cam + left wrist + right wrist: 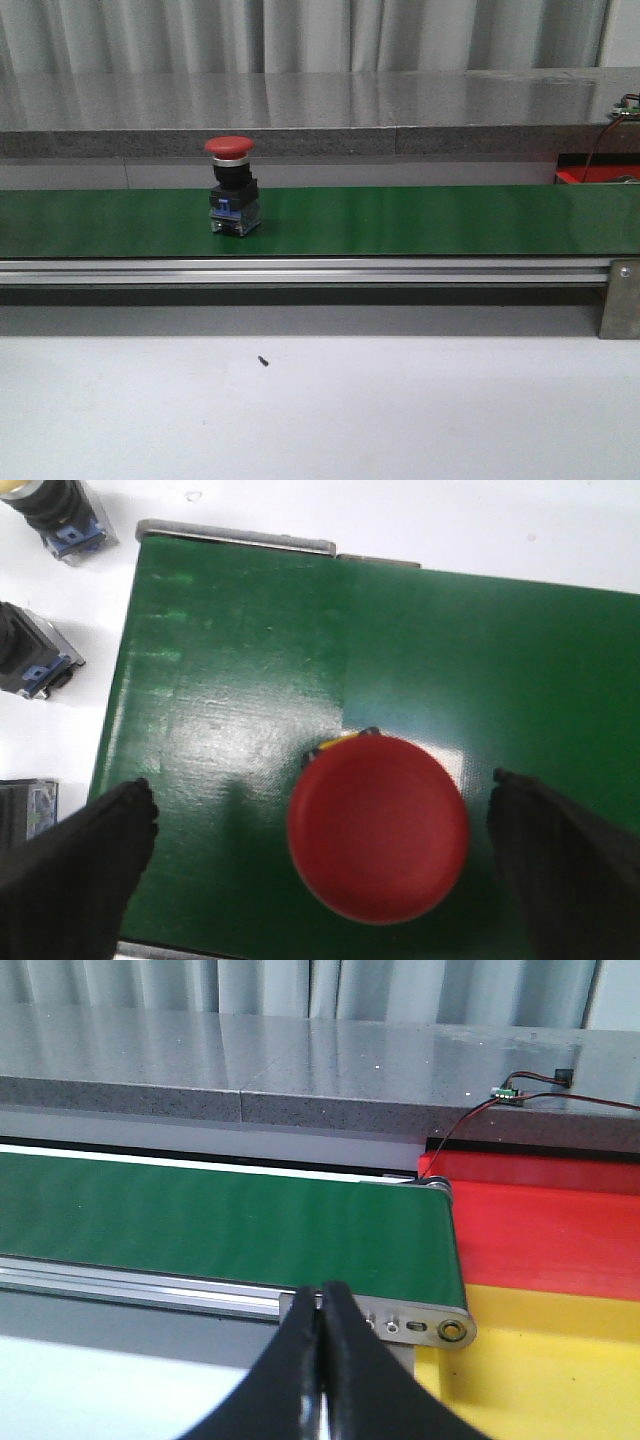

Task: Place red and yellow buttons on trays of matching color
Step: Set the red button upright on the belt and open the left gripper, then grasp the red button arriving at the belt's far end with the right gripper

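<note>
Red mushroom-capped push button (231, 186) was seen standing upright on the green conveyor belt (420, 220), toward its left end. The left gripper (320, 865) was spread wide, fingers kept clear on either side of the cap. The right gripper (322, 1380) was pinched closed on nothing, near the belt's right end, where the red plastic tray (545, 1215) and yellow plastic tray (540, 1360) were parked.

Front level, wrists close (shared: belt (400, 220)).

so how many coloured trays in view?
2. Red plastic tray at the green conveyor belt's right end; yellow plastic tray adjoining the red one. More may be out of frame.
</note>
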`<state>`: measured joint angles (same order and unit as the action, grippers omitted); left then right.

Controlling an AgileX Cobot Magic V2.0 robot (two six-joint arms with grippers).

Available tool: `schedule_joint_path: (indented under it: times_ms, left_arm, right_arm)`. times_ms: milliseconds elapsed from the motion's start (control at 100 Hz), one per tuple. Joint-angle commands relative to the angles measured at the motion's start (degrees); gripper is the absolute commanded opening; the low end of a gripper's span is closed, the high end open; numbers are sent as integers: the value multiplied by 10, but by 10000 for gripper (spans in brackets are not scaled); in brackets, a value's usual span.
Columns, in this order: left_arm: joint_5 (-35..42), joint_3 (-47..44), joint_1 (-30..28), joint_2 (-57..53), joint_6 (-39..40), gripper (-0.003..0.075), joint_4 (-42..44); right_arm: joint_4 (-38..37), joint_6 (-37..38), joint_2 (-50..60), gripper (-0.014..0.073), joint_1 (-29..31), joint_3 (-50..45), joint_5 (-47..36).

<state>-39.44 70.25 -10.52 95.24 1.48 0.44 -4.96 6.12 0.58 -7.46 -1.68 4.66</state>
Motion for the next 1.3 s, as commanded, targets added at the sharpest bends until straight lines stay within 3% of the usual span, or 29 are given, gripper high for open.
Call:
schedule_joint_path:
  times_ms: [0, 230, 370, 590, 860, 1030, 1180, 1290]
  left_arm:
    - [12, 27, 4, -39, 0, 676, -14]
    - [3, 49, 11, -107, -19, 662, -31]
    - [26, 33, 47, -173, -41, 662, -32]
    - [128, -88, 112, -311, -42, 661, -31]
    - [202, -261, 118, -487, -38, 640, -38]
    - [201, -355, 118, -590, -38, 468, -38]
    - [198, -408, 118, -662, -38, 184, -38]
    - [187, -422, 118, -704, -38, -17, -38]
  right_arm:
    - [-7, 1, 8, -68, -1, 11, -47]
    - [-7, 1, 8, -68, -1, 11, -47]
    - [-7, 1, 8, -68, -1, 11, -47]
    - [-7, 1, 8, -68, -1, 11, -47]
    - [-7, 1, 8, -68, -1, 11, -79]
    - [-7, 1, 8, -68, -1, 11, -124]
    - [1, 1, 7, -68, -1, 19, -144]
    - [21, 1, 6, -68, -1, 48, -107]
